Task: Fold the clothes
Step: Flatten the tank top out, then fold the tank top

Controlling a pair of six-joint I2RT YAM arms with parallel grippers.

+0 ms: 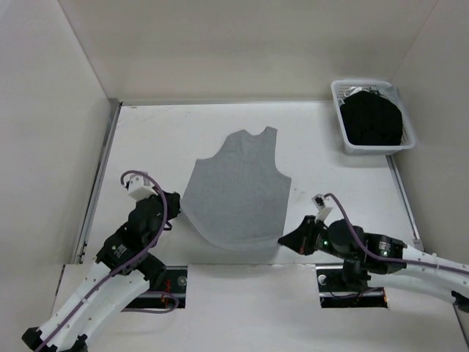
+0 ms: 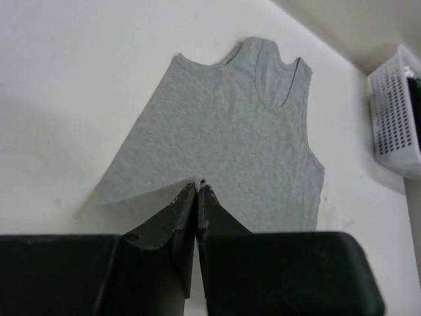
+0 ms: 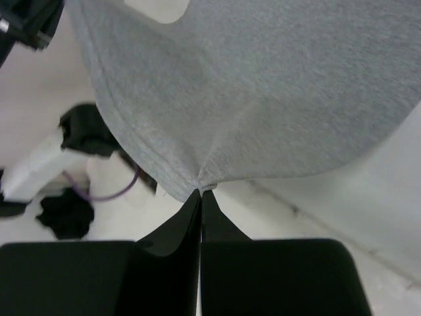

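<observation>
The clothes are one light grey sleeveless top [image 1: 238, 191] spread on the white table, neckline toward the far side and hem toward the arms. My left gripper [image 1: 178, 203] is shut on the top's near left hem corner, and the fabric [image 2: 217, 125] peaks up at its fingertips [image 2: 198, 185]. At the near right corner my right gripper [image 1: 284, 240] is shut on the hem, where the cloth [image 3: 263, 85] puckers at its tips [image 3: 200, 191]. The hem edge between the two grippers sags in a curve, lifted well off the table.
A white lattice basket [image 1: 339, 94] holding black garments [image 1: 374, 119] stands at the far right of the table. White walls enclose the table [image 1: 146, 139] on the left, far and right sides. The arm bases sit at the near edge.
</observation>
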